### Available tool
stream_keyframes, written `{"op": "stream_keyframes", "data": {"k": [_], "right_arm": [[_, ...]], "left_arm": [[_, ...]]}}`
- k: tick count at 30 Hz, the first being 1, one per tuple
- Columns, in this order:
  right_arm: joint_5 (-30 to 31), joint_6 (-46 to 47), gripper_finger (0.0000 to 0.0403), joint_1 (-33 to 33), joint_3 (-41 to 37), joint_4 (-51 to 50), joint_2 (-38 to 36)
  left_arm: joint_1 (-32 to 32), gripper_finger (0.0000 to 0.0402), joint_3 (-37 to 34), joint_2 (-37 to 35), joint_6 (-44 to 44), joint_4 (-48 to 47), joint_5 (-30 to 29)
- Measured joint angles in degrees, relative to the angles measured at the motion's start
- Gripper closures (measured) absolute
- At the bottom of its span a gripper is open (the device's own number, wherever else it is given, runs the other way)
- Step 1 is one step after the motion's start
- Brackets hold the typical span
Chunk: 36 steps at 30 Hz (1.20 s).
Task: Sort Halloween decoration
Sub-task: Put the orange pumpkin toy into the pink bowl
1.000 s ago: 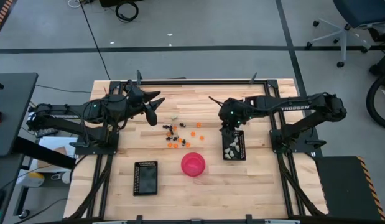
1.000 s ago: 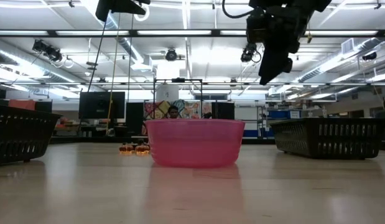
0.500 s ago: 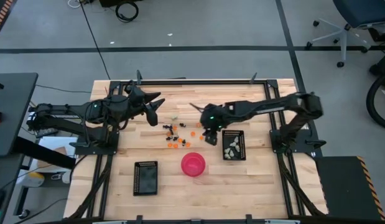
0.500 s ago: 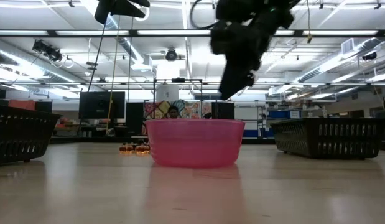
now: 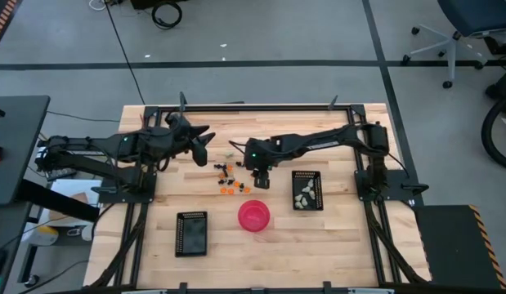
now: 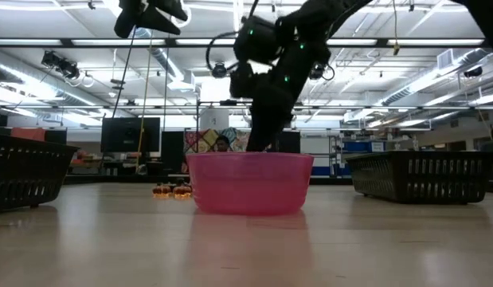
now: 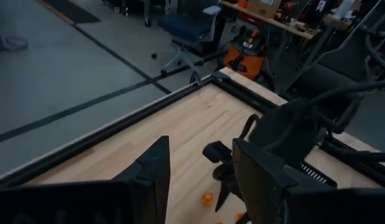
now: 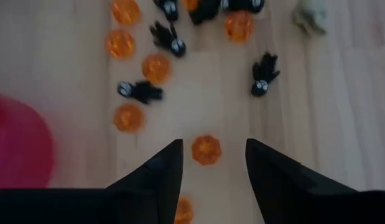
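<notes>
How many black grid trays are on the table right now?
2. One black tray sits near the table's front left, left of the pink bowl. The other black tray is right of the bowl and holds pale pieces. None seems hidden.

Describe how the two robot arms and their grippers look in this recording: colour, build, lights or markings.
Both arms are dark, nearly black, jointed links on black frames at the wooden table's sides. The left gripper and the right gripper each end in two flat, pointed black fingers. A small green light glows near each wrist, seen from above. No lettering is legible now, and loose black cables are discernible.
</notes>
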Motion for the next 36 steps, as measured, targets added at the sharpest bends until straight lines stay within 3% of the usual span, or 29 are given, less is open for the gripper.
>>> {"op": "stream_keyframes", "data": {"k": [8,17,29,36], "right_arm": [[-1.7,-6.1,0.0218,-0.2,-0.2,1.0,4.9],[-3.4,-6.0,0.0222,-0.2,-0.5,3.5,7.0],[-4.5,-4.7,0.0309,-0.3,-1.4,3.8,6.9],[-4.4,-4.7,0.0305,-0.2,0.2,0.6,6.6]], "left_arm": [[0.0,0.0253,0.0,0.0,-2.1,-2.5,0.0],[0.4,0.0253,0.0,0.0,-2.1,-2.7,0.0],[0.4,0.0253,0.0,0.0,-2.0,-3.1,0.0],[0.4,0.0253,0.0,0.0,-2.0,-3.1,0.0]]}}
